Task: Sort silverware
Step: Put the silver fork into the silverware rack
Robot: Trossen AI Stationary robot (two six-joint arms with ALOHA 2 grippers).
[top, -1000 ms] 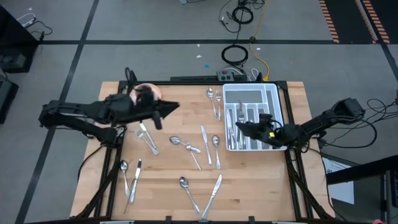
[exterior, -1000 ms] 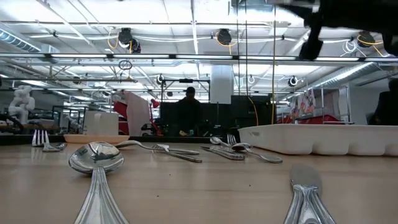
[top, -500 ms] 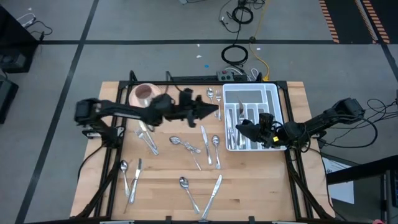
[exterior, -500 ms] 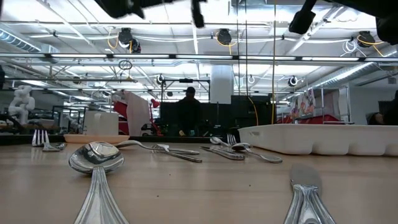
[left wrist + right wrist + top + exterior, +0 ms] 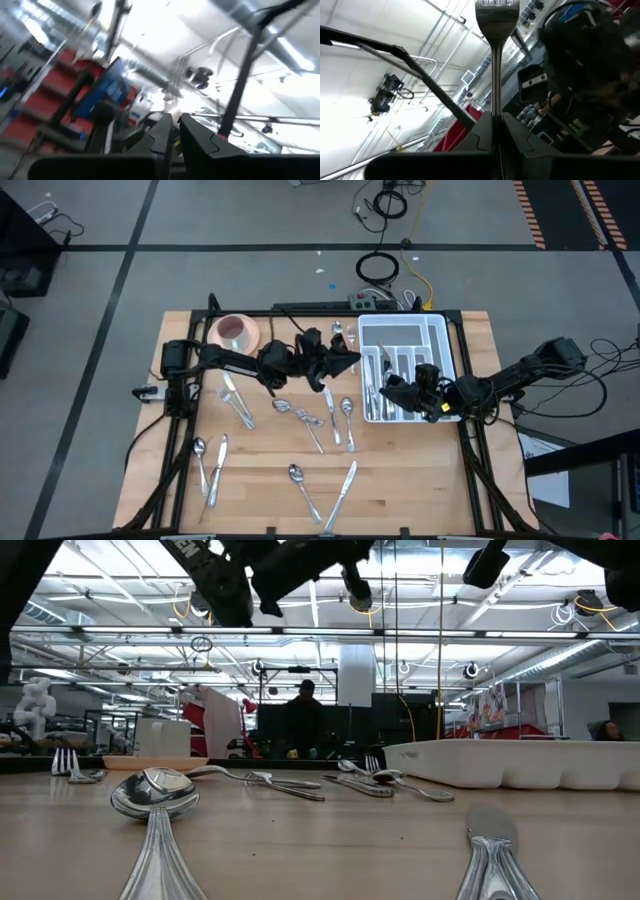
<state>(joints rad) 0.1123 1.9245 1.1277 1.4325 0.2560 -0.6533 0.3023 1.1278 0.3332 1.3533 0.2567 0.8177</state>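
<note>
Wooden worktop takes up the lower middle of my overhead feed, with the silverware spread across it: spoons, forks and knives lie loose over the middle and near side, a pair at the left front, a spoon and knife at the front edge, more in the centre. A white tray sits at the far right corner and already has several pieces in its compartments; a pink saucer with cup stands at the far left.

My left pincer reaches across above the loose pieces, just beside the tray's left wall — its fingers are nearly together, only a thin slit between them, and I see nothing in them.

My right pincer hangs over the tray's left compartments, clamped on a fork — the wrist feed shows the handle pinched between the fingers with the tines pointing away.

Beyond the worktop, the level camera shows a person standing far back in the room.
</note>
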